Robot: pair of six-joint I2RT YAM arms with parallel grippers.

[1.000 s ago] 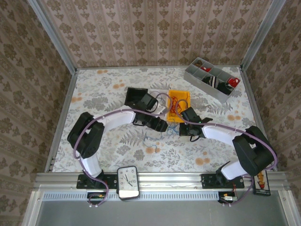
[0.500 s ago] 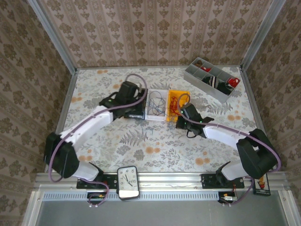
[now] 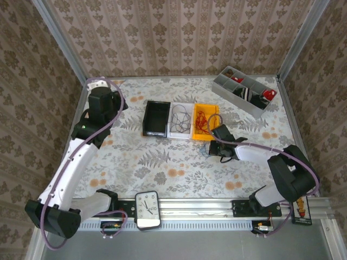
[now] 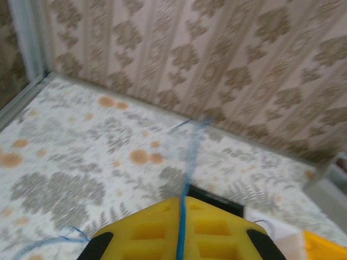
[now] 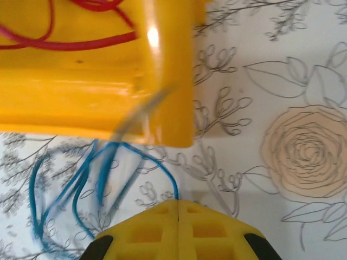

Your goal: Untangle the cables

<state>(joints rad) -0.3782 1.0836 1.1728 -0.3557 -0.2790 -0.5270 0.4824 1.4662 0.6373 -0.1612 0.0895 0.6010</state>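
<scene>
Glossy yellow plastic bin [image 5: 81, 103], thin smooth-sheathed blue cable [image 5: 105, 165], matt floral-printed tabletop [image 3: 162, 162], dull grey metal rail [image 3: 206, 205]

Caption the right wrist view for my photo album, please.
Right end effector pinches a blue cable looped on the floral table, beside a yellow bin holding a red cable.

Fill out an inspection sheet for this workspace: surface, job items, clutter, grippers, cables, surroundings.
Surface: floral-patterned table.
Job's things: red cable in the yellow bin; dark grey cable in the white bin; two blue cables outside the bins, one partly looped on the table beside the yellow bin; black bin, looks empty.
Clutter: grey divided tray; clock.
Grippers: left gripper shut on a blue cable; right gripper shut on another.
Cables: purplish arm cables along both arms.
Surroundings: patterned walls.
</scene>
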